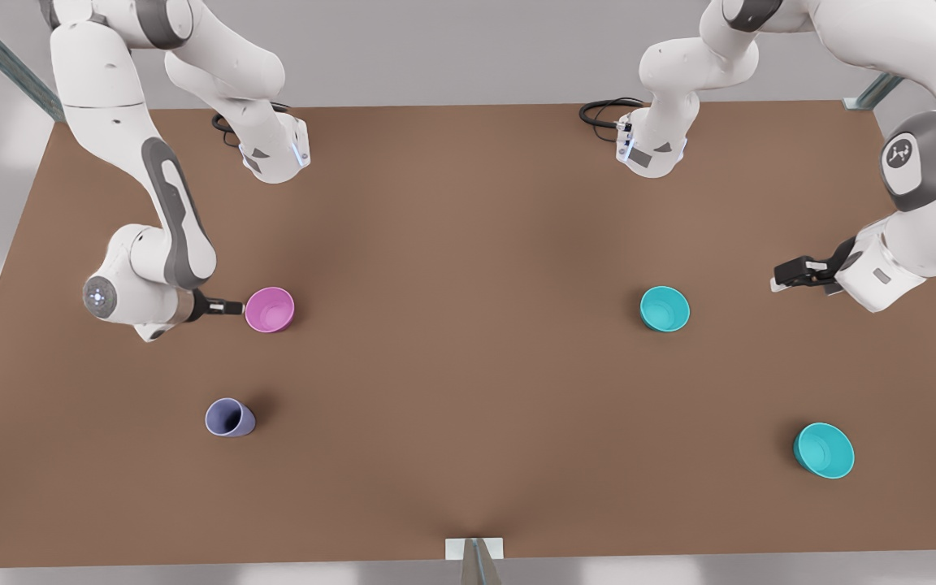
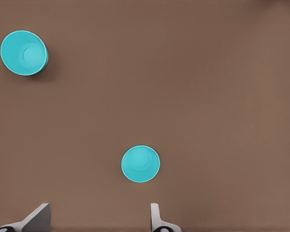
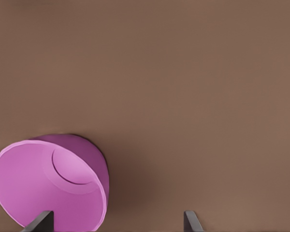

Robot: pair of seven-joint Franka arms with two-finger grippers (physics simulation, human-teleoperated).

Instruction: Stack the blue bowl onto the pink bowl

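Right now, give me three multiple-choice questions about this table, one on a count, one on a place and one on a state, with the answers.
1. How many teal bowls stand on the table?
A. one
B. two
C. three

2. Where is the pink bowl?
A. inside a teal bowl
B. beside the right claw
C. under the left claw

3. How is the left claw?
A. open
B. shut on a bowl
C. shut on nothing

Answers:
1. B: two teal bowls stand apart on the front view's right.
2. B: the right claw's tips are at the pink bowl's side.
3. A: the left wrist view shows its fingers spread wide, nothing between.
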